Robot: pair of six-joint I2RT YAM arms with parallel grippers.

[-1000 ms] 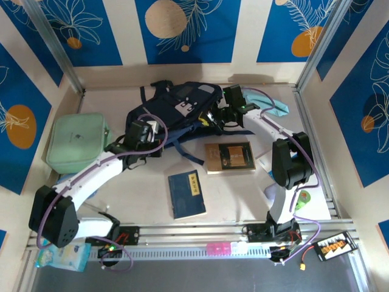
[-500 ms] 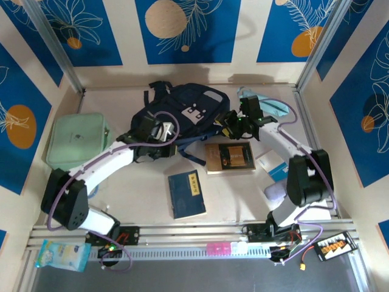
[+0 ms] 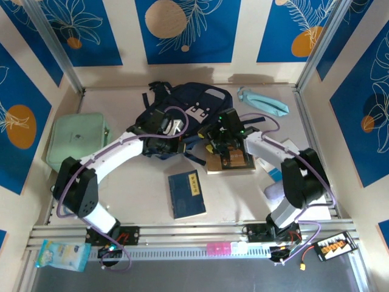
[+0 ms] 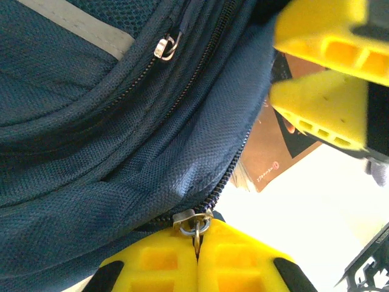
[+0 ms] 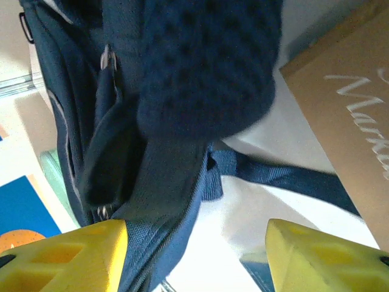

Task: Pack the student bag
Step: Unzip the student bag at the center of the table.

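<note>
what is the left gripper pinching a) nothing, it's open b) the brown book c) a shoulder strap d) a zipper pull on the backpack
d: in its wrist view the left gripper has both yellow fingers shut on the metal zipper pull of the navy backpack.

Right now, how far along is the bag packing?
Nothing looks packed: the blue book and brown book lie on the table outside the student bag. In hand: the left gripper is shut on a zipper pull; the right gripper is open by the bag. Left: unzip, load.
</note>
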